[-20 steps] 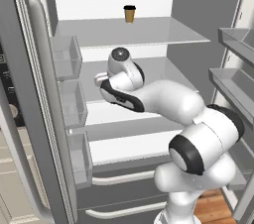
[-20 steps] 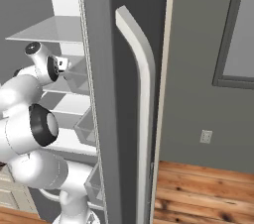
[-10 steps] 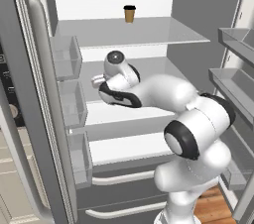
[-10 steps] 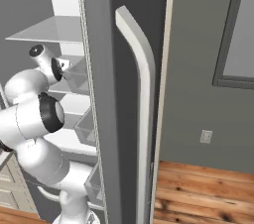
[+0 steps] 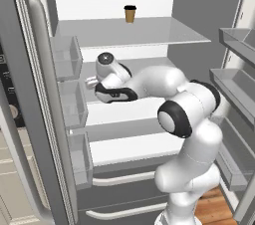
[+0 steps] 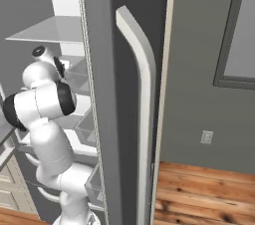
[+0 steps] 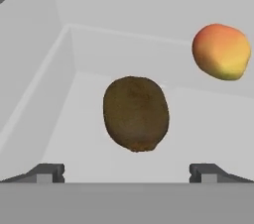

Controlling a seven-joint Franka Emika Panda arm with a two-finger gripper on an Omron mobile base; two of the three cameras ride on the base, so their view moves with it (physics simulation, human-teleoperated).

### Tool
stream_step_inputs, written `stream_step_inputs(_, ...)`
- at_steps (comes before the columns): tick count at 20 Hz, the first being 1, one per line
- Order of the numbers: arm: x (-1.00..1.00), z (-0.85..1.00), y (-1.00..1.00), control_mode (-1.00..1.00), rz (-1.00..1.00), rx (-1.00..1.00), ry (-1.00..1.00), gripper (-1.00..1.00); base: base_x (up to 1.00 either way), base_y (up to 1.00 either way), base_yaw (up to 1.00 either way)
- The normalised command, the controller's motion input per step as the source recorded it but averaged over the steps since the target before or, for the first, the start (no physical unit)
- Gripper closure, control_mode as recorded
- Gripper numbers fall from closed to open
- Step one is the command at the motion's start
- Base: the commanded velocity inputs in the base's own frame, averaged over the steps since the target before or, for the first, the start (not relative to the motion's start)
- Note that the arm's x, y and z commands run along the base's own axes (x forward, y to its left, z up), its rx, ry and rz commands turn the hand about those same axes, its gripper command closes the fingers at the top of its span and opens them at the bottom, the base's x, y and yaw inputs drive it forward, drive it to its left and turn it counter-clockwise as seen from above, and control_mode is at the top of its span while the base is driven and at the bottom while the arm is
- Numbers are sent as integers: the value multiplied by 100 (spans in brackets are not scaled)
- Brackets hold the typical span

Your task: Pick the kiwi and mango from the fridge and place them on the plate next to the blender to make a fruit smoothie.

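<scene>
White arm bent leftward, hand (image 7: 127,172) spread wide, holding nothing.

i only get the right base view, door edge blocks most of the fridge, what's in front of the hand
Observer: The kiwi lies centred ahead of the gripper, on a white shelf.
Operator: jaws open?
Observer: Yes, wide open, one tip to each side of the kiwi, nothing held.
Operator: where's the mango
Observer: The mango sits farther back than the kiwi, off to one side, apart from it.
Operator: anything else in there
Observer: A paper cup stands on the shelf above the arm.
</scene>
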Motion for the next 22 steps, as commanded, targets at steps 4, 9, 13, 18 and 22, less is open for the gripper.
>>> stream_step_inputs(4,44,-17,11,-100,0,0,5,-100,0,0,0)
stream_step_inputs(9,35,-16,0,-100,0,0,2,-100,0,0,0)
stream_step_inputs(13,25,-24,0,-100,0,0,0,-100,0,0,0)
stream_step_inputs(18,21,-29,0,-100,0,0,0,100,0,0,0)
stream_step_inputs(22,0,-23,0,-100,0,0,0,100,0,0,0)
